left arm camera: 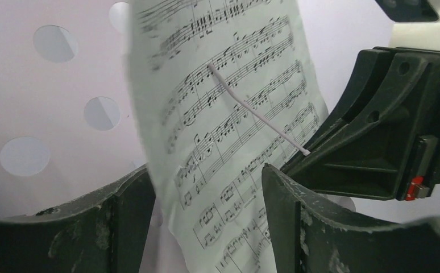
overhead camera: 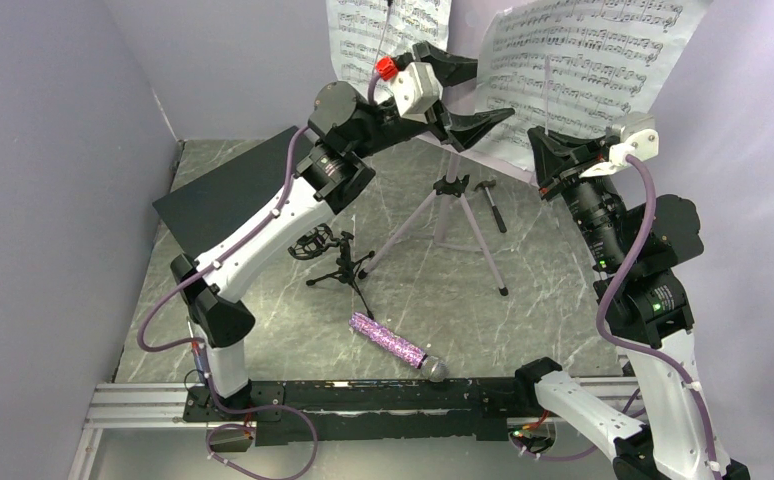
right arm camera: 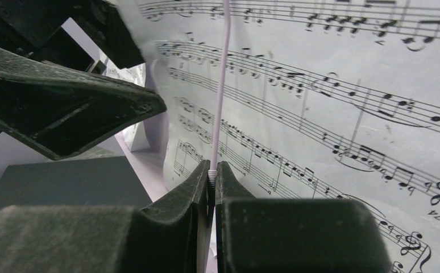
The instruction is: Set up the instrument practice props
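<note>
The pale-lilac perforated music stand (left arm camera: pixel 53 114) rises on its tripod (overhead camera: pixel 415 222) at the table's middle. Two white sheet-music pages (overhead camera: pixel 383 35) (overhead camera: pixel 583 60) lean on it. My left gripper (overhead camera: pixel 478 92) is open; the right page's left edge (left arm camera: pixel 229 142) hangs between its jaws (left arm camera: pixel 206 170). My right gripper (overhead camera: pixel 548 145) is shut on the stand's thin lilac page-holder wire (right arm camera: pixel 220 85), fingertips pinching its lower end (right arm camera: pixel 213 168) in front of the right page (right arm camera: pixel 331 114). The purple glitter microphone (overhead camera: pixel 391 345) lies near the front edge. The small black mic stand (overhead camera: pixel 333 255) stands left of the tripod.
A dark flat box (overhead camera: pixel 233 195) lies at the back left, under my left arm; it also shows in the right wrist view (right arm camera: pixel 64 182). A small dark-handled tool (overhead camera: pixel 490 200) lies behind the tripod. Grey walls close in on both sides.
</note>
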Available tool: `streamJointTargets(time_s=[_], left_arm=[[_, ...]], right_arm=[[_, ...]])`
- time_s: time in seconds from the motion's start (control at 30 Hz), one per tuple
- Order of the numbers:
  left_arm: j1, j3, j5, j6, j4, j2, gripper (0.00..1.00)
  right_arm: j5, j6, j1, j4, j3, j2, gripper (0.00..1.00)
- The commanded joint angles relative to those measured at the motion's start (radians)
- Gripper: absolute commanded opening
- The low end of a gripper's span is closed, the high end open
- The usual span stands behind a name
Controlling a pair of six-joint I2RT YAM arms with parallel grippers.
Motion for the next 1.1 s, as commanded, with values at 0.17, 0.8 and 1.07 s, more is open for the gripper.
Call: streamJointTargets(time_s=[0.17,0.8,1.07], left_arm=[[-0.006,-0.081,-0.026,-0.002,0.081,-0.138,0.74],[-0.006,-0.325,-0.048,0.002,0.104,-0.301,0.8],[-0.006,-0.568,-0.14,0.026,0.104,-0.446,0.93]], right_arm=[[-0.033,0.003,0.002,0.078,0.01,-0.02,0.24],[-0.053,0.044,0.003,0.075,0.016,-0.079,0.62],[-0.094,0.083,0.002,0.069,0.015,-0.125,0.73]])
